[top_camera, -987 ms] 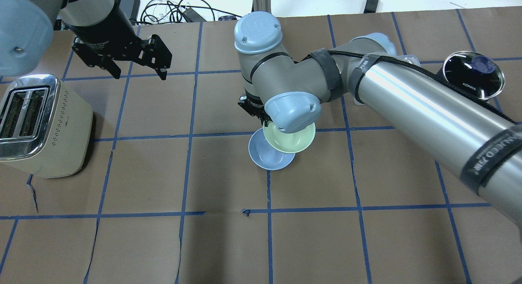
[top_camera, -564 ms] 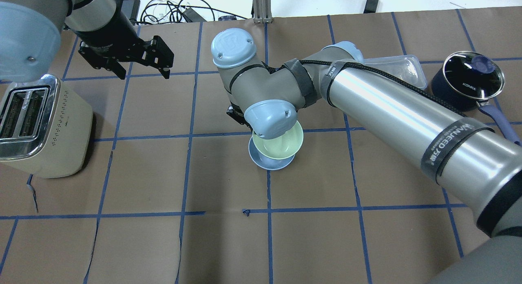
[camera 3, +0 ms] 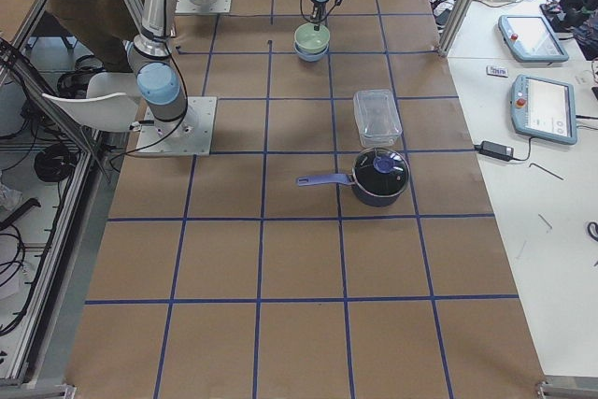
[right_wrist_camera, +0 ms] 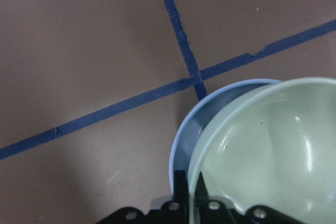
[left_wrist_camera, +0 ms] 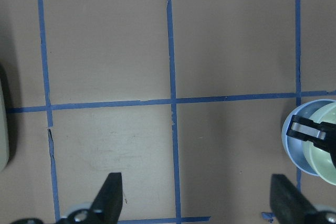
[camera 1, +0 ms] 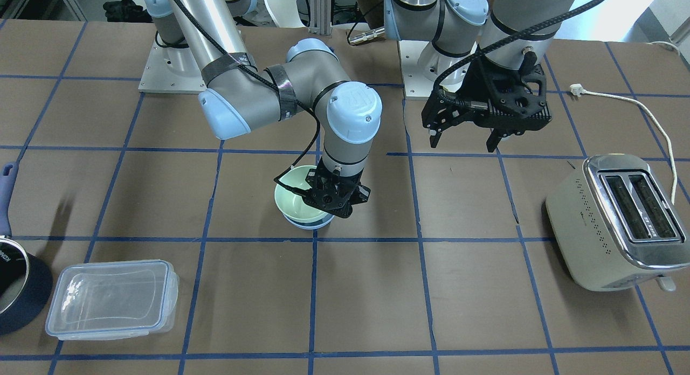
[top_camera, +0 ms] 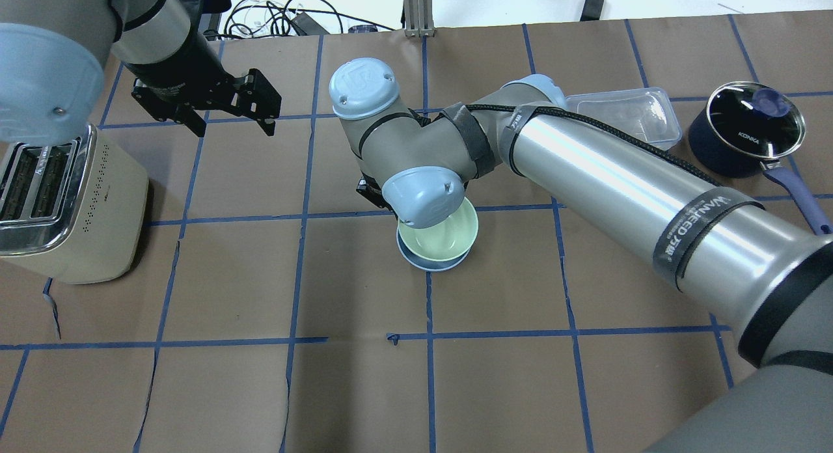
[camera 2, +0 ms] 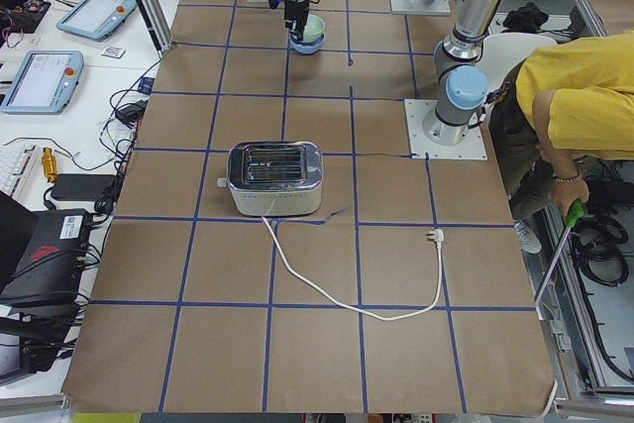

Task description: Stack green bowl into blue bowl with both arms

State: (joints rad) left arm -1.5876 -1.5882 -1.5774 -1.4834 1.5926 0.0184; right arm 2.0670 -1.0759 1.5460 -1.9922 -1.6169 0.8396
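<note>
Seen from overhead, a cream toaster (top_camera: 65,199) stands at the far left of the brown, blue-taped surface (top_camera: 364,388), its slots facing up. Just past its far corner the left hand (top_camera: 234,129) hangs above the surface with its fingers (left_wrist_camera: 110,198) spread wide apart and only bare paper between them. It is well apart from the bowls.

Near the middle, at a crossing of tape lines, the blue bowl (top_camera: 429,265) sits mouth up on the surface. The green bowl (top_camera: 446,235), also mouth up, is held just above it. It is a little toward the far right, so a blue crescent shows on the near-left side. It is not yet seated.

The right hand (camera 1: 330,202) points straight down and is clamped on the green bowl's rim, one finger inside and one outside. From overhead the right arm's wrist joint hides that edge of the bowl.

Further right, beyond the arm, a clear lidded container (top_camera: 625,114) lies flat. A dark saucepan (top_camera: 745,131) with a glass lid stands just beside it, its handle pointing to the near right.
</note>
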